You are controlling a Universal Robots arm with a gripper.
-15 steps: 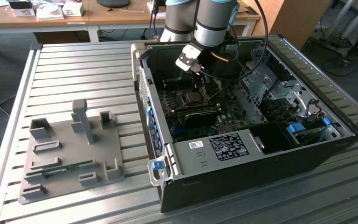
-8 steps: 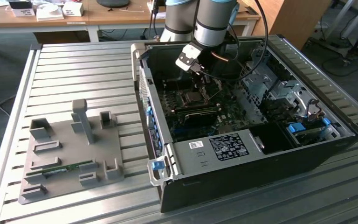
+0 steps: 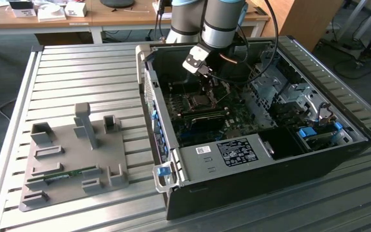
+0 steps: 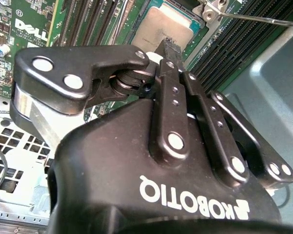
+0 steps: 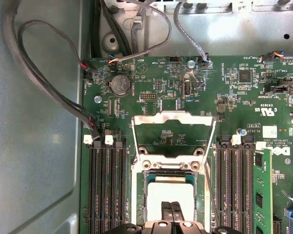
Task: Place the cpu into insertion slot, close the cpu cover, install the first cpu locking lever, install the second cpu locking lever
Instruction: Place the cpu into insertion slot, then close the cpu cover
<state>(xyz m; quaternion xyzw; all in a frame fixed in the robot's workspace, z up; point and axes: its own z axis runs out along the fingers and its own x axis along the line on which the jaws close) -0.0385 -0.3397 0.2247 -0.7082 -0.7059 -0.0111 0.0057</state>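
The tool (image 5: pixel 172 208) has its two fingers (image 5: pixel 167 210) pressed together, pinching nothing. Their tips rest on, or just above, the grey top of the cpu (image 5: pixel 173 191); which of the two I cannot tell. The second wrist view shows the same: the tool (image 4: pixel 168 46) with its tips closed over one edge of the cpu (image 4: pixel 158 29).

The cpu lies flat inside the slot (image 5: pixel 145 190), squared up with the metal rim around it. The cover (image 5: pixel 173 117) is open, swung back on its hinge at the slot's far edge, and the green board (image 5: pixel 154 73) shows through its window. In the second wrist view a thin metal rod (image 4: pixel 263 18) runs out from a bracket beside the cpu.

Long black memory slots (image 5: pixel 107 185) flank the slot on both sides. A coin battery (image 5: pixel 120 84) sits on the board beyond the cover. Dark cables (image 5: pixel 39 83) loop along the grey wall next to the board.

In the exterior view the arm (image 3: pixel 221 24) reaches down into the open case (image 3: pixel 250 193), with the tool (image 3: pixel 206 89) low over the board (image 3: pixel 237 116). The case lies on its side on the ribbed metal worktop (image 3: pixel 76 77). To the exterior view's left, well apart from the case, a grey plate (image 3: pixel 69 137) with raised blocks holds a green memory stick (image 3: pixel 63 175).
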